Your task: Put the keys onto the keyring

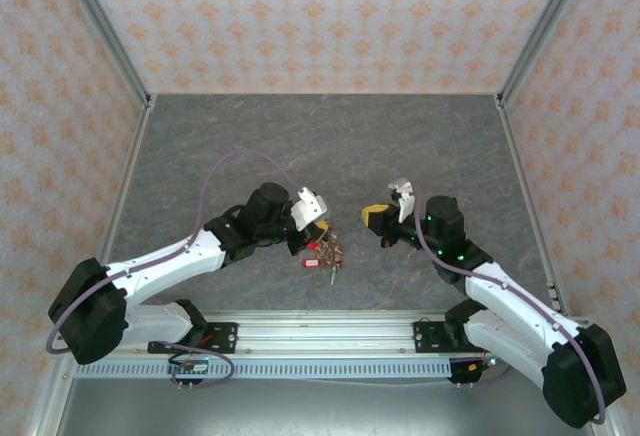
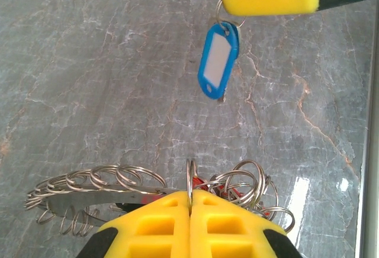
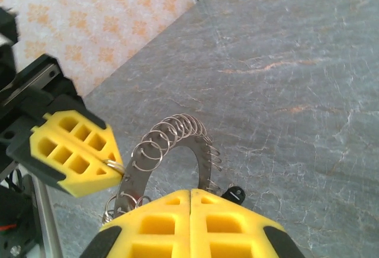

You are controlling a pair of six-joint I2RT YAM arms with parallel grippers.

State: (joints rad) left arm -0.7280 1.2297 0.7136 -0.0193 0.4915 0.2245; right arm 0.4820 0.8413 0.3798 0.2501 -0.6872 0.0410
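I am clamping my left jaws shut on a small ring of the keyring (image 2: 95, 188), whose fringe of wire loops is fanning out sideways over the grey surface (image 2: 89, 63). My right jaws are gripping the ring of a blue-tagged key (image 2: 218, 60), which is dangling near the keyring, not touching it.

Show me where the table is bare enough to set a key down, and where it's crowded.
Bare: the far table up to the back wall, and strips along the left rail and right rail. Crowded: the near middle, where the left gripper pinches the keyring with its keys, and the right gripper holds a blue-tagged key.
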